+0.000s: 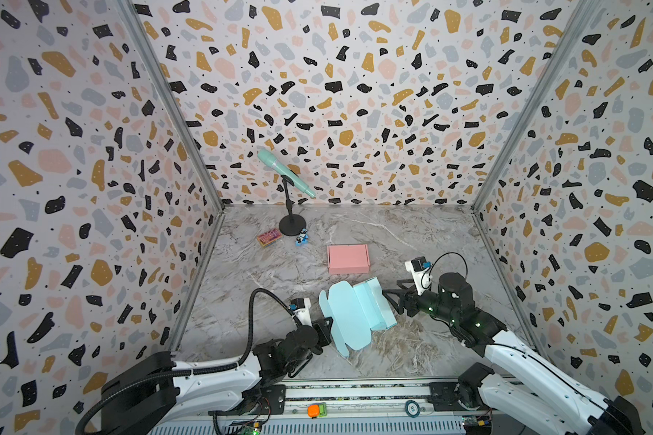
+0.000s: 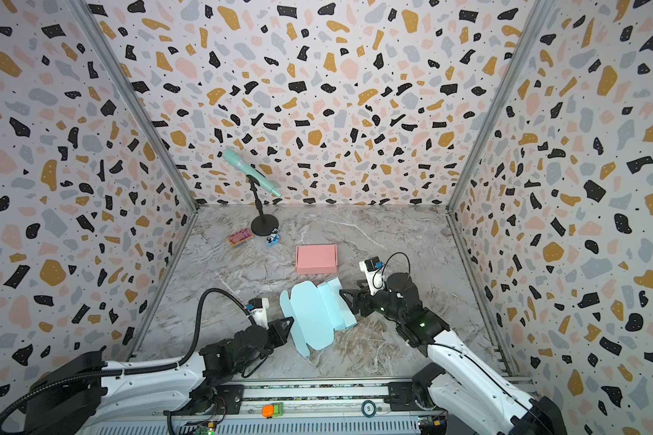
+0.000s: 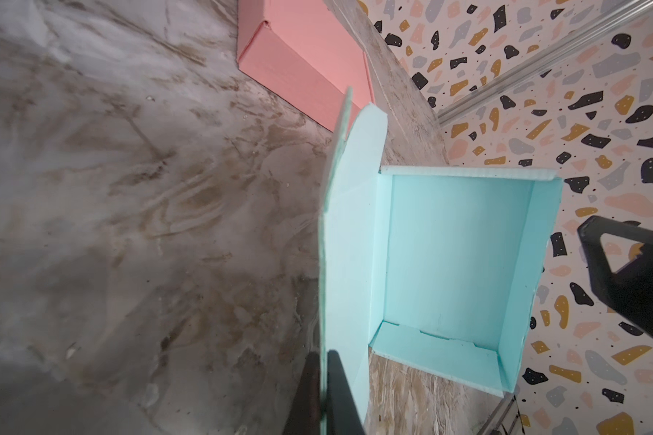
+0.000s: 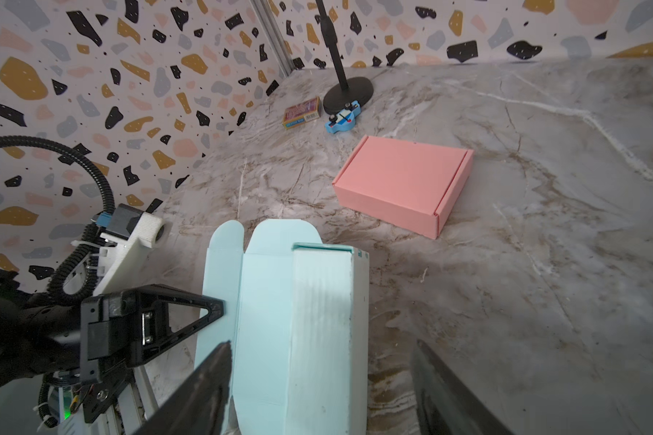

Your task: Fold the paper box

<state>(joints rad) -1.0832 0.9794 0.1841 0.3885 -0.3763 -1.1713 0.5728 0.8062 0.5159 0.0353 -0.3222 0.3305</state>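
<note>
The light blue paper box (image 1: 359,316) (image 2: 317,314) lies on the marble table near the front, with its tray (image 3: 457,256) walls standing and its lid (image 3: 349,244) raised open. My left gripper (image 1: 330,325) (image 2: 289,325) (image 3: 323,356) is shut on the lid's edge, at the box's left side. My right gripper (image 1: 391,297) (image 2: 345,297) (image 4: 322,343) is open at the box's right end. Nothing is between its fingers, and they are clear of the box. The left gripper (image 4: 189,312) also shows in the right wrist view.
A closed pink box (image 1: 348,259) (image 4: 404,184) sits just behind the blue one. Farther back left stand a microphone stand (image 1: 291,226), a small card pack (image 1: 269,238) and a blue toy (image 1: 302,238). Patterned walls enclose three sides.
</note>
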